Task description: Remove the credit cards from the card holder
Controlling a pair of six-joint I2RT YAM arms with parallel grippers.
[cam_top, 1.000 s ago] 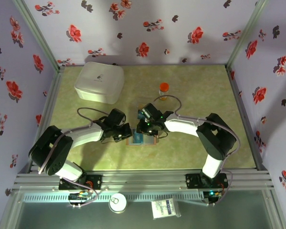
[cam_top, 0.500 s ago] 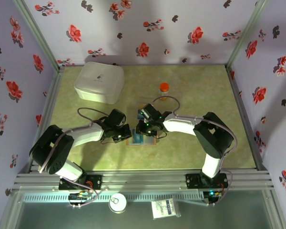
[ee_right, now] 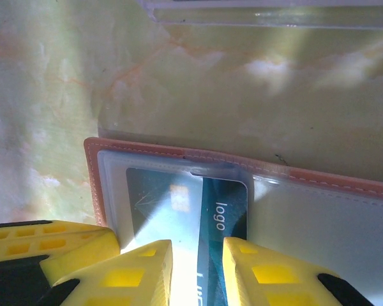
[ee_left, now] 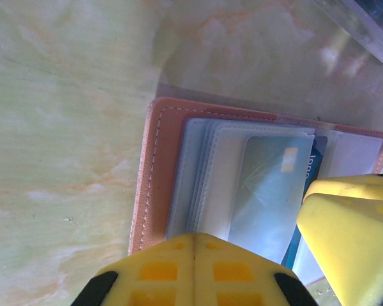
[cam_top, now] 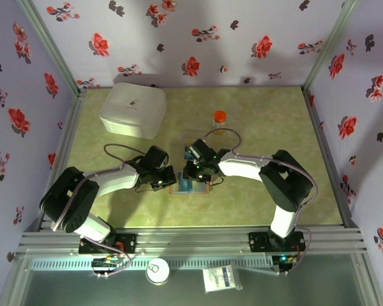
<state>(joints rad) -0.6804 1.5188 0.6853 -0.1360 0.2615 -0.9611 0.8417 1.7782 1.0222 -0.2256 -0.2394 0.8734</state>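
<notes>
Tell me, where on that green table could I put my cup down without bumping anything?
Best: the bare stretch between the orange-capped jar and the right wall, and the patch just this side of the white box. The middle is crowded: the left gripper and right gripper meet over the card holder.

Both arms reach forward and fold inward, wrists angled down and nearly meeting, the left end effector (ee_left: 195,255) with its jaws pressed fully together, and just to its right the right end effector (ee_right: 198,258), tips pointing down, its two yellow fingers (ee_right: 268,274) parted by a narrow gap.
</notes>
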